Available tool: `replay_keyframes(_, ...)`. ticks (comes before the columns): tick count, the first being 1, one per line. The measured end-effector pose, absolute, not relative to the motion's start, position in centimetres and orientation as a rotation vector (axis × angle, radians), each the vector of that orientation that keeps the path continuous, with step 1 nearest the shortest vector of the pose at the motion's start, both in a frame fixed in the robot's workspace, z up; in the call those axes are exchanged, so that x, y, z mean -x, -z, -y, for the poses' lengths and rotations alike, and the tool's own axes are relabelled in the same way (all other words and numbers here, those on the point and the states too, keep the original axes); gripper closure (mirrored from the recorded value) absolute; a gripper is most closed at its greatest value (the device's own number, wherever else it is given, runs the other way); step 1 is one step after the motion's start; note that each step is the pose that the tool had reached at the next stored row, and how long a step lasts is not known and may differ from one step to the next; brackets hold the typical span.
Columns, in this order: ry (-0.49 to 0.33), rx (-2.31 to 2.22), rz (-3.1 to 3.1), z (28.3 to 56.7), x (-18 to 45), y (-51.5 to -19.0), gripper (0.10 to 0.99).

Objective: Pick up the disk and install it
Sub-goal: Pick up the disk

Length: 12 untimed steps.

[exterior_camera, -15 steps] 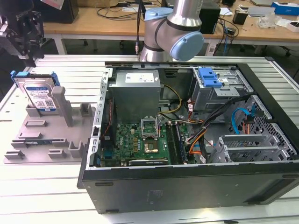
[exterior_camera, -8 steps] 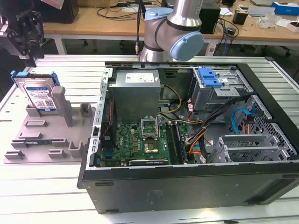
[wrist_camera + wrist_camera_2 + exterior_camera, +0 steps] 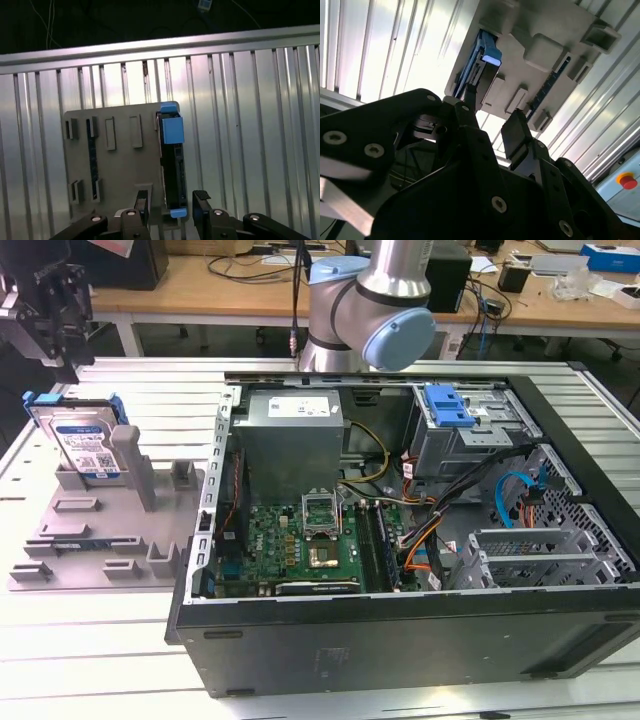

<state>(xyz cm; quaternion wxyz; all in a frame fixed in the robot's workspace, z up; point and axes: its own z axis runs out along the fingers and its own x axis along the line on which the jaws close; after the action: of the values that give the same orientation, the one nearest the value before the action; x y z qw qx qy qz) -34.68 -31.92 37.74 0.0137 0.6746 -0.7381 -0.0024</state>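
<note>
We'd square the gripper (image 3: 171,195), fingers spread open, over the disk (image 3: 172,150) upright in its grey holder (image 3: 120,167), straddling its thin sides

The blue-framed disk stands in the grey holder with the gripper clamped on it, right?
Not clamped: in the exterior view the gripper hangs open above the disk, clear of it. The disk does stand in the grey holder.

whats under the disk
The disk stands on edge in a slot of the grey holder tray, which lies on the ribbed metal table. Its bottom edge is hidden by the slot walls, and a grey post covers part of its label.
</note>
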Motion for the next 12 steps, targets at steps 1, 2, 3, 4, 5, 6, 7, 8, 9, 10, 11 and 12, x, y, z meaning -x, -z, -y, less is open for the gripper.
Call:
replay_keyframes(1,0.007,-2.106,2.294,31.9,34.7,-37.7,0.604)
replay_keyframes(2,0.007,-2.110,2.291,31.8,34.8,-37.7,0.604)
replay_keyframes(3,-0.002,-2.114,2.295,31.8,34.9,-37.7,0.604)
replay_keyframes(4,-0.015,-2.121,2.302,31.8,35.1,-37.7,0.604)
replay_keyframes(5,-0.027,-2.126,2.308,31.8,35.3,-37.7,0.604)
replay_keyframes(6,-0.035,-2.129,2.312,31.8,35.5,-37.6,0.604)
replay_keyframes(7,-0.037,-2.130,2.313,31.8,35.7,-37.6,0.604)
replay_keyframes(8,-0.037,-2.130,2.313,31.8,36.0,-37.5,0.604)
replay_keyframes(9,-0.037,-2.130,2.313,31.8,36.1,-37.5,0.604)
replay_keyframes(10,-0.037,-2.130,2.313,31.7,36.2,-37.5,0.604)
replay_keyframes(11,-0.036,-2.131,2.313,31.7,36.5,-37.5,0.604)
replay_keyframes(12,-0.036,-2.132,2.312,31.6,36.6,-37.5,0.604)
